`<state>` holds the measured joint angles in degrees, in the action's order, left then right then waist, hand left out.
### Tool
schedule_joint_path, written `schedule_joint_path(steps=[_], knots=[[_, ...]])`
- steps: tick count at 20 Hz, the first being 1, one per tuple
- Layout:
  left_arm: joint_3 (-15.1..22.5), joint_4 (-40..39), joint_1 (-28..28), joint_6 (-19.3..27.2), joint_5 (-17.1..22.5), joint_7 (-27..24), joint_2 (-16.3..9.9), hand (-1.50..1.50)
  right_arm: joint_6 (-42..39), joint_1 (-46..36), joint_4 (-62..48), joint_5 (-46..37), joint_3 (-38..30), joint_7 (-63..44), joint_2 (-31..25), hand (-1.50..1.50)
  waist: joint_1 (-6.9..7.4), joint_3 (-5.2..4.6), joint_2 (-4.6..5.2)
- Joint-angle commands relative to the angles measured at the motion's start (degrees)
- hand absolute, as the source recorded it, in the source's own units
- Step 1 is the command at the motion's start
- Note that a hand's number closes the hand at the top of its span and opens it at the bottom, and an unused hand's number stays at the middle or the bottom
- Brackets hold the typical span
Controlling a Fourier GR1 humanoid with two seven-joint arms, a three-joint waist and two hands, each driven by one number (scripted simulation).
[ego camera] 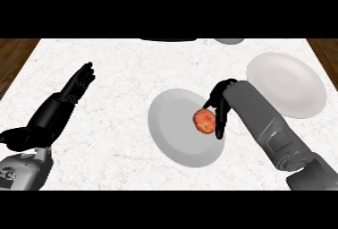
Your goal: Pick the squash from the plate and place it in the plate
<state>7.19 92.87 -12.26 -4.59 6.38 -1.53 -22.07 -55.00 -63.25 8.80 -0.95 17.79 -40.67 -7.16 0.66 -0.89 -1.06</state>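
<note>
We see bright, even light all over the white counter [119,147]. No strong shadows fall on it and nothing glares. The two plates look pale grey and flat. The far corners show dark brown wood [14,49].

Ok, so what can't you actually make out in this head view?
- Squash: its right side is hidden by the right hand, so contact with the near plate is unclear.
- Right hand's palm: hidden behind its own forearm.
- Dark object and grey object at the counter's far edge: cut off by the view's top.
</note>
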Motion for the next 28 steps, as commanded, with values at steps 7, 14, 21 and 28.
schedule_joint_path(steps=[7,14,21,28], knots=[[0.16,1.76,4.22,-0.51,-1.75,-2.24,0.35,0.00,-1.51,8.76,8.06,-3.93,3.02,8.62,1.53,1.50,0.26,0.95,1.29],[-0.18,-0.01,1.91,-0.63,-1.90,-0.49,1.27,0.00,9.43,13.35,17.96,-11.94,8.57,13.09,2.23,1.50,-0.66,0.95,1.07],[-1.47,-0.04,3.24,0.38,-1.42,0.73,0.90,0.00,39.93,11.37,34.75,-31.09,21.85,9.63,3.32,1.50,-3.58,0.95,-1.48],[-3.37,-0.57,6.43,0.23,-1.10,-1.06,-0.01,0.00,57.84,20.15,51.97,-42.60,27.73,1.72,-0.26,1.50,-5.53,0.83,-1.22]])
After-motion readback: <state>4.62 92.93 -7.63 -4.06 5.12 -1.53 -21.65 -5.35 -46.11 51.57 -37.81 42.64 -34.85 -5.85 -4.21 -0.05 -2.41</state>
